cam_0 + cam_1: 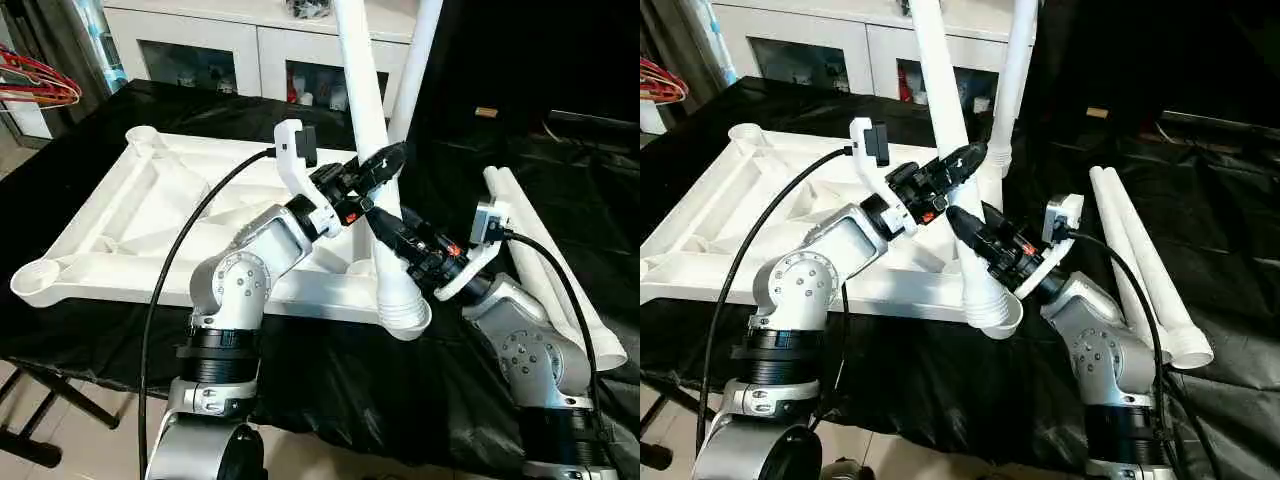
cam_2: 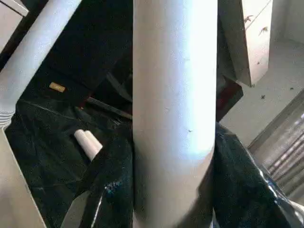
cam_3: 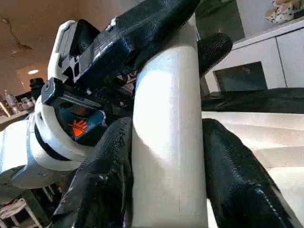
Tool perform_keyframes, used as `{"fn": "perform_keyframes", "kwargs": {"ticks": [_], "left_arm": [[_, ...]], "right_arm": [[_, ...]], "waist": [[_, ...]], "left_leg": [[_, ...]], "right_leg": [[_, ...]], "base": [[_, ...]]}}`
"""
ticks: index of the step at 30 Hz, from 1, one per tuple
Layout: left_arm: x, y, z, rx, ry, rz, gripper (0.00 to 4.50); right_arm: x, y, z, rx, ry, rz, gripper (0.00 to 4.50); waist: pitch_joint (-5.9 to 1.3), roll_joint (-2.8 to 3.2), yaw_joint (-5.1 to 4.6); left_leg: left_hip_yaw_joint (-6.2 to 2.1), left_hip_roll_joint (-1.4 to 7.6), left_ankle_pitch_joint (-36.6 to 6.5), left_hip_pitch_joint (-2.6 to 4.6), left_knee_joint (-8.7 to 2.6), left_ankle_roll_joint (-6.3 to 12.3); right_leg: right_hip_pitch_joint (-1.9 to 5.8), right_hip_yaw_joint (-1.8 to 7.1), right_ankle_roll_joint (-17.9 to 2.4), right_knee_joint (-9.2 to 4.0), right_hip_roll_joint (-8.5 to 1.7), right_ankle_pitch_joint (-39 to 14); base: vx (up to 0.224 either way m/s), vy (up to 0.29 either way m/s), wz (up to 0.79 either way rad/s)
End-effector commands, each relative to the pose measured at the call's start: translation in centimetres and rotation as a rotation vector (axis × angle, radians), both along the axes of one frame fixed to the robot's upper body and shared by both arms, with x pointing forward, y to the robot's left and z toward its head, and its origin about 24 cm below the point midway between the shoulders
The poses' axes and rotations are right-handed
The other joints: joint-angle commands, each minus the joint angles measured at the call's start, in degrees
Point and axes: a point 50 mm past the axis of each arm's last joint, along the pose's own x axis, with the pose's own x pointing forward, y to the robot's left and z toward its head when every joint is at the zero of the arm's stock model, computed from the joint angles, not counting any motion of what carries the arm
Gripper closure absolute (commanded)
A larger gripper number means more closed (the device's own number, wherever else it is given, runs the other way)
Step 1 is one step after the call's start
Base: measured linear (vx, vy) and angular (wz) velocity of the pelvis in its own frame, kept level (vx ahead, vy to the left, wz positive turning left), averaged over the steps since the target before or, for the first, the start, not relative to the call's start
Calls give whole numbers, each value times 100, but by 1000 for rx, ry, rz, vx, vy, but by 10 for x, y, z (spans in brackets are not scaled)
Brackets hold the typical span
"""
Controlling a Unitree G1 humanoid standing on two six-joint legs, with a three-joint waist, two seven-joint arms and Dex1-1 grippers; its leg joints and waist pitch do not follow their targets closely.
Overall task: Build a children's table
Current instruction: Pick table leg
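Upside down on a black-draped surface (image 1: 330,380), the white children's table top (image 1: 150,215) lies at centre left of the head views, ribbed underside up, with round sockets at its corners. Four tapered white legs are counted. One leg (image 1: 372,150) slants up from the near right corner socket (image 1: 405,315) at frame centre, and both grippers clamp it. The left gripper (image 1: 385,160) has its two black fingers closed around the tube higher up; the right gripper (image 1: 385,225) grips it just below, its black fingers (image 3: 237,180) pressed to either side of the tube in its wrist view. A second leg (image 1: 418,60) stands upright just behind, at top centre. Two more legs (image 1: 1140,270) lie side by side on the black cloth at right, well apart from the top. A white cabinet (image 1: 230,45) with glass-fronted compartments runs along the upper edge. Red hangers (image 1: 35,80) show at upper left. No legible writing appears; an orange mark (image 3: 78,127) sits on the left gripper's body.
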Motion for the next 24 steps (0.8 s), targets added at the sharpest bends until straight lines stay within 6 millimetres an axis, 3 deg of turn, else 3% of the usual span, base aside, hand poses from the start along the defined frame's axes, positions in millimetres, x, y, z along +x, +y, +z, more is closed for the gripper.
{"fn": "perform_keyframes", "kwargs": {"ticks": [1, 6, 8, 10, 12, 13, 14, 18, 21, 24], "left_arm": [[0, -14, 10, -29, -10, -32, 269], [0, -15, 10, -5, -33, -24, 269], [0, -14, 12, 20, -58, -15, 269], [1, -14, 14, 44, -84, -8, 269], [1, -13, 15, 79, -115, -6, 269], [1, -12, 16, 110, -139, -8, 269], [1, -12, 16, 115, -143, -9, 269], [1, -13, 17, 149, -178, -31, 269], [0, -14, 21, 163, -203, -45, 269], [0, -16, 25, 180, -237, -68, 269]], "right_arm": [[1, -1, 5, -4, -31, -17, 272], [3, -1, 5, -25, -30, -25, 272], [4, -2, 5, -40, -27, -35, 203], [7, -3, 5, -55, -8, -33, 200], [8, -6, 6, -75, 9, -10, 191], [8, -8, 6, -100, 18, 18, 157], [8, -8, 6, -105, 20, 24, 157], [11, -16, 7, -235, 76, 72, 138], [12, -20, 7, -294, 100, 88, 109], [13, -25, 9, -352, 131, 119, 108]], "waist": [[-430, 4, 5], [-432, -13, 9], [-431, -10, 9], [-429, -43, 5], [-430, -38, 12], [-435, -7, 20], [-432, -20, 17], [-448, -21, 18], [-444, -56, 4], [-445, -64, 15]], "left_leg": [[-122, 219, -816, 85, -391, 189], [-119, 224, -774, 87, -387, 214], [-119, 224, -776, 94, -387, 218], [-115, 226, -761, 92, -388, 220], [-116, 218, -717, 95, -383, 224], [-120, 220, -686, 105, -380, 221], [-113, 219, -678, 96, -375, 228], [-116, 211, -581, 90, -360, 227], [-103, 209, -576, 90, -352, 248], [-97, 212, -534, 95, -340, 283]], "right_leg": [[336, 245, -1057, -426, -367, -1013], [338, 249, -1086, -414, -371, -946], [336, 247, -1087, -417, -373, -969], [337, 249, -1055, -421, -370, -1012], [336, 251, -1028, -418, -370, -1023], [340, 250, -1025, -415, -365, -1001], [344, 256, -1015, -411, -361, -952], [367, 249, -1075, -383, -358, -788], [363, 252, -1112, -389, -359, -805], [359, 258, -1139, -375, -365, -812]], "base": [[0, 0, 0], [0, 0, 0], [0, 0, 0], [0, 0, 0], [0, 0, 0], [0, 0, 0], [0, 0, 0], [0, 0, 0], [0, 0, 0], [0, 0, 0]]}}
